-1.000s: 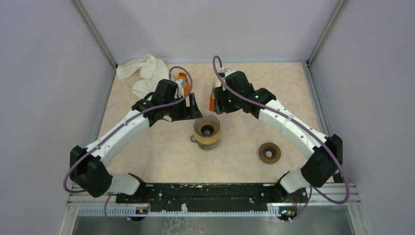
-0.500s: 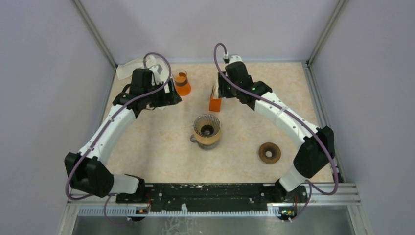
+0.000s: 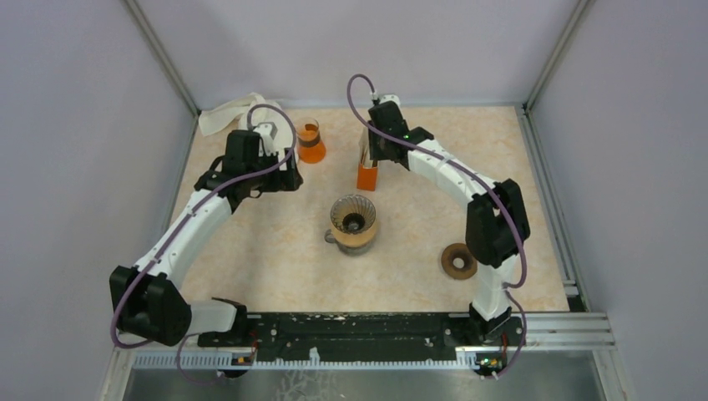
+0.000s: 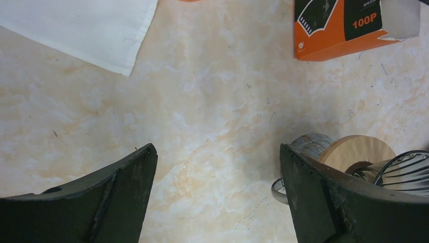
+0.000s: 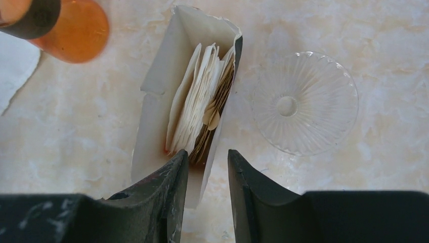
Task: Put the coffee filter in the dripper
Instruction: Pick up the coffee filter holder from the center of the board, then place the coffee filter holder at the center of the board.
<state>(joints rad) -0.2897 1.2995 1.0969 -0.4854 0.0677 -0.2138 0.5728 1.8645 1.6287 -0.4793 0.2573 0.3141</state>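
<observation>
Currently both arms reach out over the bench (image 3: 401, 276). The left pincer (image 4: 216, 152) is spread wide with nothing between its fingers; it hangs above bare bench surface, left of the dripper (image 3: 353, 221) and well apart from it. The dripper, a wire cone on a wooden collar seated on a glass mug, stands upright near the middle of the bench; in the left wrist view it shows at the lower right, just beside the right-hand finger. The coffee filters (image 5: 202, 116) sit as an upright stack inside the orange box (image 3: 367, 174), which stands behind the dripper with its top open. The right pincer (image 5: 206, 157) is poised directly over that open top, its fingers parted by only a narrow gap, with the near edge of the box and the filter stack showing through the gap. Nothing is visibly gripped; whether the tips touch the cardboard I cannot tell. A clear ribbed glass piece (image 5: 305, 104) lies just beside the box. An orange beaker (image 3: 311, 142) stands to the box's left, a white cloth (image 3: 230, 113) lies in the far-left corner, and a brown ring (image 3: 459, 261) lies right of the dripper, partly behind the right arm.
</observation>
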